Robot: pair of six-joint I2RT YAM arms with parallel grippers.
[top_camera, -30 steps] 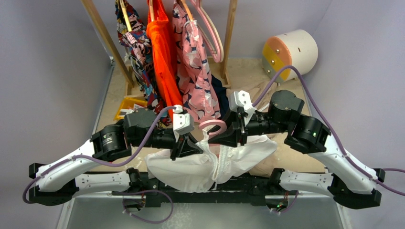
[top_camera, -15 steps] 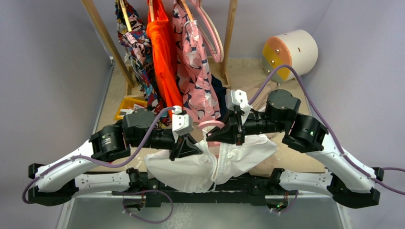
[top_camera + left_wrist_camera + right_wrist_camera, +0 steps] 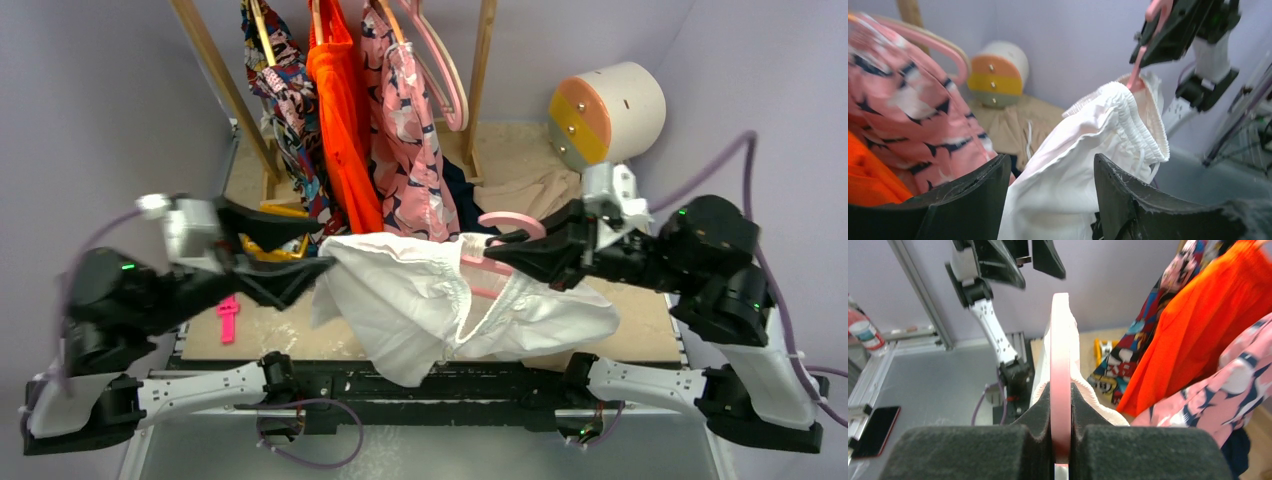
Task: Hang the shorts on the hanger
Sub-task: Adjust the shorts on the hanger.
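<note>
The white shorts (image 3: pixel 420 300) hang by their gathered waistband from the pink hanger (image 3: pixel 497 222), drooping over the table's near edge. My right gripper (image 3: pixel 512 250) is shut on the hanger just below its hook. In the right wrist view the hanger (image 3: pixel 1060 340) stands edge-on, clamped in that gripper (image 3: pixel 1060 395). My left gripper (image 3: pixel 318 243) is open at the shorts' left edge and holds nothing. In the left wrist view the shorts (image 3: pixel 1073 165) hang just beyond this gripper (image 3: pixel 1051 160), with the hanger (image 3: pixel 1137 75) above them.
A wooden rack (image 3: pixel 215 65) at the back carries a comic-print garment (image 3: pixel 285 90), an orange one (image 3: pixel 340 110) and a pink patterned one (image 3: pixel 410 140). A tan garment (image 3: pixel 530 185) lies behind the shorts. A white drum (image 3: pixel 605 110) stands back right. A pink clip (image 3: pixel 228 320) lies front left.
My left gripper has opened, let go of the shorts and swung back to the left. My right gripper closed on the hanger and carried it and the shorts up and right.
</note>
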